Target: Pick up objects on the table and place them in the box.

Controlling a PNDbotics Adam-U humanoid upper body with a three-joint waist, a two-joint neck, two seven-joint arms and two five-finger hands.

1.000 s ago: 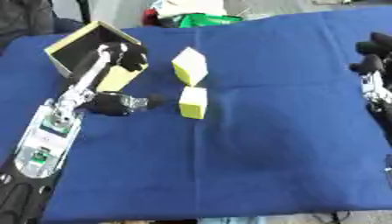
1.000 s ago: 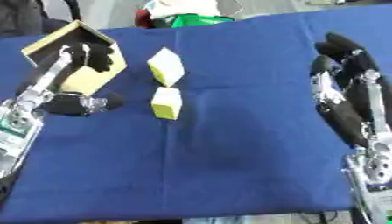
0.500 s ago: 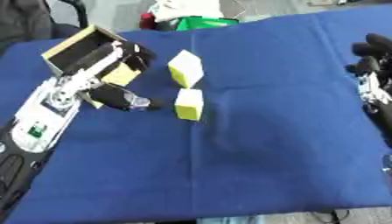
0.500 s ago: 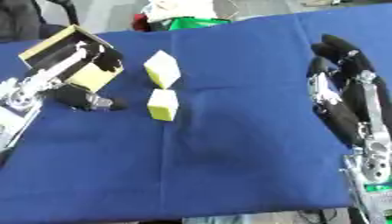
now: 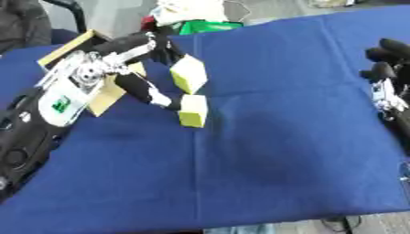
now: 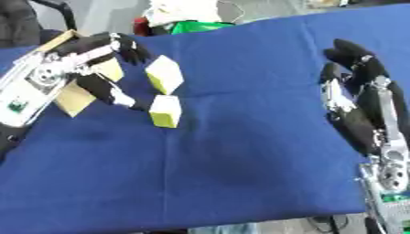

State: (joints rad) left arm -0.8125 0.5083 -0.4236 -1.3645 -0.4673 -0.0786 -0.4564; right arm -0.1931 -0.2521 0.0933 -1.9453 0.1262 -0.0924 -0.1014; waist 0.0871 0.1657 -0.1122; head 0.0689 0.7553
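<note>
Leftmost, at the far left of the blue cloth (image 5: 264, 151): an open cardboard box (image 5: 72, 45), upright, its mouth facing up, handy as a drop point. Just in front of it, the left hand (image 5: 132, 68), spread wide, thumb low and fingers high, bracketing the two yellow-green blocks rather than closed on either. Thumb tip touching or nearly touching the near block (image 5: 192, 111); upper fingers just beside the far block (image 5: 189, 74), contact not clear. Nothing held, by the look of it. Both blocks on the cloth, just right of the box, one behind the other, close together but apart. Probably a reach in hand, with closing round one block and the short carry to the box to follow. Further back, beyond the table edge, some green and white clutter (image 5: 196, 18). Far right, the right hand (image 6: 360, 100), idle, fingers loosely curved and pointing forward and to the left, empty, well apart from the blocks.
</note>
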